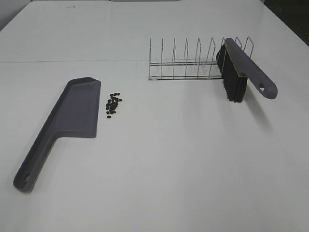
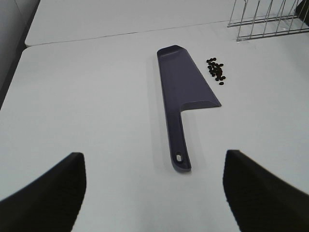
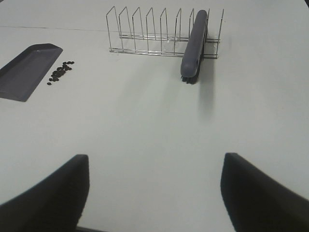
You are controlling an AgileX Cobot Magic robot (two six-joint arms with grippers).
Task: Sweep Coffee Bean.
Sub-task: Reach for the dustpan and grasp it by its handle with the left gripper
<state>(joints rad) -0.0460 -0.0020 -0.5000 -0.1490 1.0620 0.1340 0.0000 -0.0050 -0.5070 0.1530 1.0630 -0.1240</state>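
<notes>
A cluster of coffee beans [image 1: 113, 104] lies on the white table just right of the grey dustpan [image 1: 72, 116], which lies flat with its handle toward the front left. The grey brush [image 1: 241, 67] with black bristles leans in the wire rack [image 1: 193, 63] at the rack's right end. Neither arm shows in the exterior high view. In the left wrist view my left gripper [image 2: 153, 193] stands open well short of the dustpan's handle [image 2: 178, 150], with the beans [image 2: 217, 70] beyond. My right gripper [image 3: 154, 193] stands open, empty, far from the brush [image 3: 194, 43] and the beans [image 3: 61, 71].
The wire rack [image 3: 159, 34] stands at the back right of the table. A seam between table tops [image 1: 72, 61] runs across behind the dustpan. Dark floor shows past the table's far right corner [image 1: 294, 14].
</notes>
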